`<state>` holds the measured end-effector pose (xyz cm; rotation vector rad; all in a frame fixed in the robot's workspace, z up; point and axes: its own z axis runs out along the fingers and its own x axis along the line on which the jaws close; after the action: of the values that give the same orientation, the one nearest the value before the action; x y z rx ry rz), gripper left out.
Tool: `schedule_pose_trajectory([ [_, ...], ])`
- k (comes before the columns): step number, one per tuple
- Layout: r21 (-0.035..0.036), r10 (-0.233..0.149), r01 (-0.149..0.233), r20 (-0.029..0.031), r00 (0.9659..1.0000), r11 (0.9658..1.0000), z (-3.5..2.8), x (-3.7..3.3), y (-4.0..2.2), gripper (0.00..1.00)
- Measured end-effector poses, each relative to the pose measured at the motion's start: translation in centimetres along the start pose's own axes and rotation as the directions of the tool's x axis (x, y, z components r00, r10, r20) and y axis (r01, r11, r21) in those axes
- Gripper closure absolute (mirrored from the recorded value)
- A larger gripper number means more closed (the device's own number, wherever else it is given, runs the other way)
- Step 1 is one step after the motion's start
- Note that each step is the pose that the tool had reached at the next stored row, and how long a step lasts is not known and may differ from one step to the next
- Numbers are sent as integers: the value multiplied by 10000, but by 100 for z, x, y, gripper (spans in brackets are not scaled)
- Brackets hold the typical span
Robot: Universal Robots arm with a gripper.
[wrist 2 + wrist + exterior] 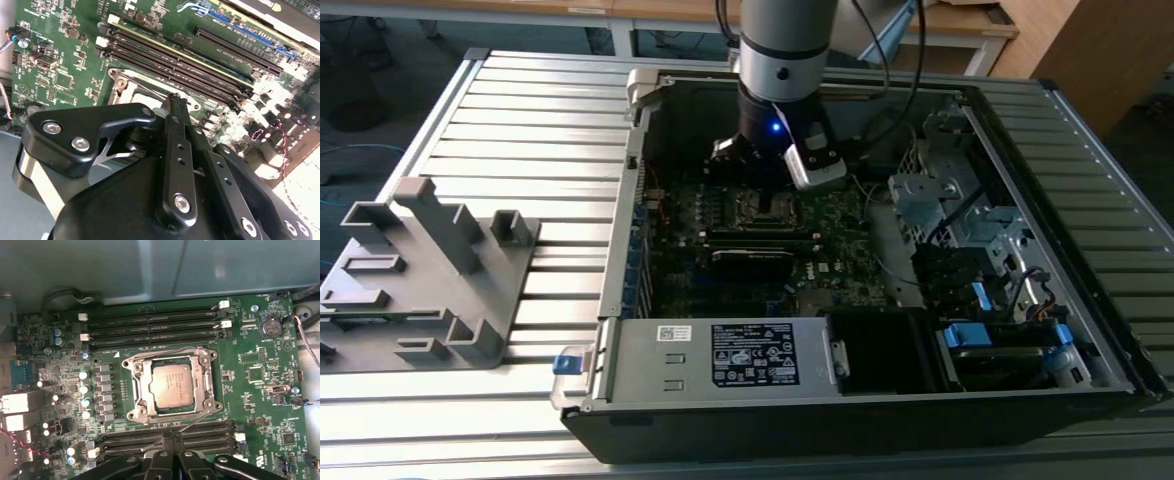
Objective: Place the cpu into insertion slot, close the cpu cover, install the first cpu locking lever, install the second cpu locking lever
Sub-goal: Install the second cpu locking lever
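Your pincer (170, 440) hung closed and empty just above the motherboard (260, 390). The cpu (172, 385) sat in the slot (131, 390), cover (146, 390) down around it, mid-board between the memory slots (150, 325).

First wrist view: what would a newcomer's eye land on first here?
The dull silver-grey square cpu lying in the silver-rimmed square insertion slot, mid-board, between banks of long black memory slots. Next, the black hand hanging just beside the socket, over the green motherboard.
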<state>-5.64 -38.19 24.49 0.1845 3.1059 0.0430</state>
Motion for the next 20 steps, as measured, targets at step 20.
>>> schedule_pose_trajectory([
  [20, 0, 1, -1, 3, 10000, 10000, 11, 88, -11, 89],
])
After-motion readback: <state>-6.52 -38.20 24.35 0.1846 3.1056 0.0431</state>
